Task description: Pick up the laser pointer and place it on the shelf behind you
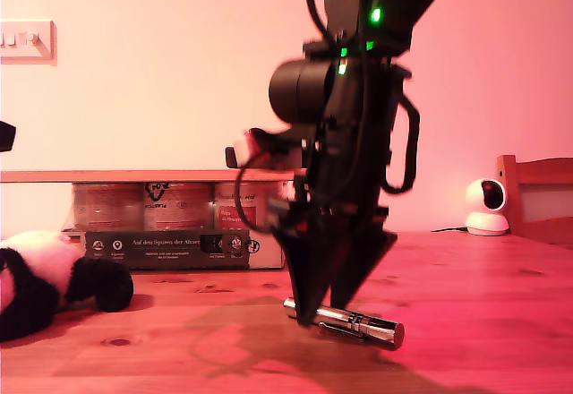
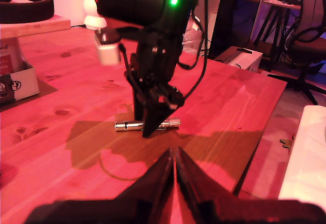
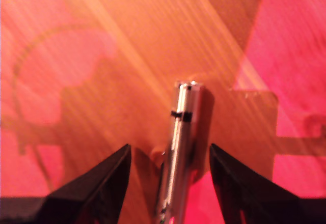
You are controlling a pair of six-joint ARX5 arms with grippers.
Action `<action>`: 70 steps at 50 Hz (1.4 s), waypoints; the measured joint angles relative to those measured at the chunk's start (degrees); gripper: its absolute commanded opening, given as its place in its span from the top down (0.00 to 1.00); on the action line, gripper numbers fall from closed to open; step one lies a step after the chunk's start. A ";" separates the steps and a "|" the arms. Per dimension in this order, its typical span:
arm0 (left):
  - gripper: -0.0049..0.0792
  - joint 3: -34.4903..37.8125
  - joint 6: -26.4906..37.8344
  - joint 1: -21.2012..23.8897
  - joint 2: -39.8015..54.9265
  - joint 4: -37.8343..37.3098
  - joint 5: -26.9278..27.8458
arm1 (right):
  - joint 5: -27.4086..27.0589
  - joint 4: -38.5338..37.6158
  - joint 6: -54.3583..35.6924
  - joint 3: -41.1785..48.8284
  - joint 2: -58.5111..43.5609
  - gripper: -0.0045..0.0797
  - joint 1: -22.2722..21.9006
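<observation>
Grasping is the step in hand. The laser pointer [image 1: 358,325] is seen lying flat on the tabletop [image 1: 501,304]. My second gripper [image 1: 320,312] is positioned over it, its 2 fingers [image 3: 102,183] spread apart, 1 on each side of the silver barrel, with gaps showing. My first gripper [image 2: 173,158] is closed on nothing, well apart from the pointer. The shelf [image 1: 116,176] is carried on jars [image 1: 148,206] and a box [image 1: 166,249] at the exterior view's left. Next, a square closing on the barrel is called for, since a round shiny body may roll or slip.
</observation>
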State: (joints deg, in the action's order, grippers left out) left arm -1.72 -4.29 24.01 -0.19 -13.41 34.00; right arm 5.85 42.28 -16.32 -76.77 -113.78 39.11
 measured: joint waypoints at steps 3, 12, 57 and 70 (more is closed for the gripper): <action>0.95 0.00 0.00 0.00 0.00 0.02 0.00 | -0.28 -0.33 -0.11 0.00 -0.02 0.47 0.00; 0.95 0.00 0.00 0.00 0.00 0.00 0.00 | -0.33 -1.20 -0.09 0.00 -0.02 0.47 -0.02; 0.95 0.00 0.00 0.00 0.00 0.00 0.00 | -0.46 0.28 -0.11 -2.91 -2.03 0.96 0.79; 0.95 0.00 0.00 0.00 0.00 0.00 0.00 | -0.46 9.88 1.01 -14.78 -3.48 0.96 1.90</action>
State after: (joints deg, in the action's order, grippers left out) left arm -1.72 -4.29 24.01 -0.19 -13.41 34.00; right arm 5.39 52.16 -15.31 -91.55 -117.25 41.01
